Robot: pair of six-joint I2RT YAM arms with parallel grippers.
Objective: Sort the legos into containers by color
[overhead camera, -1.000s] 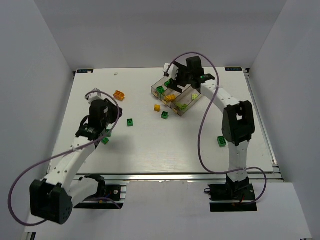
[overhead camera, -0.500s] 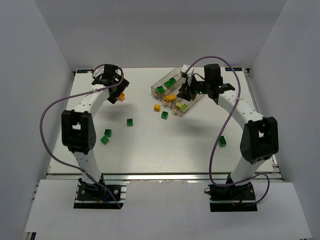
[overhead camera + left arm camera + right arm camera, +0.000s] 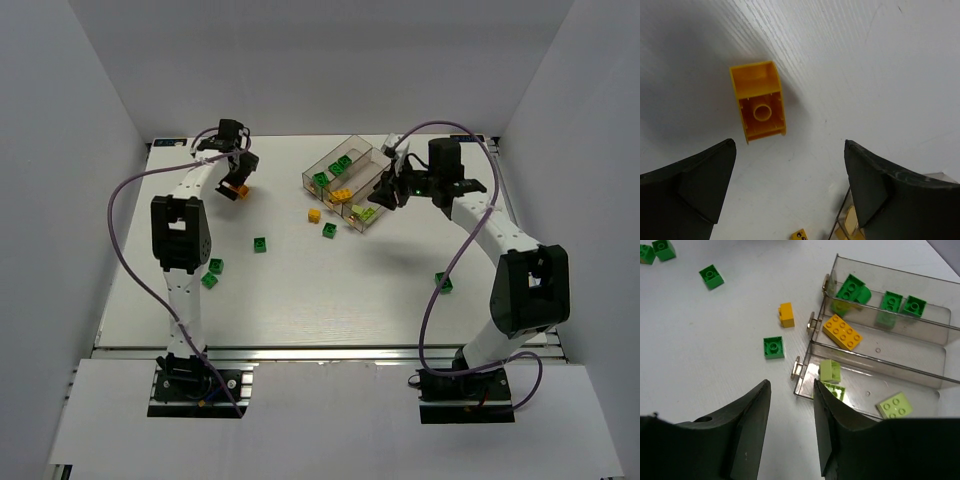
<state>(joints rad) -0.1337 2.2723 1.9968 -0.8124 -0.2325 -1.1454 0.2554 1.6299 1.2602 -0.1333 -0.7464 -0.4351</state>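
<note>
Top external view: across the table [image 3: 300,300], just right of the middle, the tray [image 3: 322,163], with sorted bricks [image 3: 842,331] inside, dark green, orange and yellow-green each in its own bin. Finds the left gripper [image 3: 788,150] now at the far left, up from the near left a second ago: wide open, empty, poised over the orange brick [image 3: 759,107] without touching. Finds the right gripper [image 3: 791,390] drawn back off the tray's right end, jaws narrowly parted, holding nothing. Suggests a drop finished and the next pick lined up. Leaves loose near the tray a small orange brick [image 3: 314,214], plus five green bricks [image 3: 260,244] scattered nearer.
</note>
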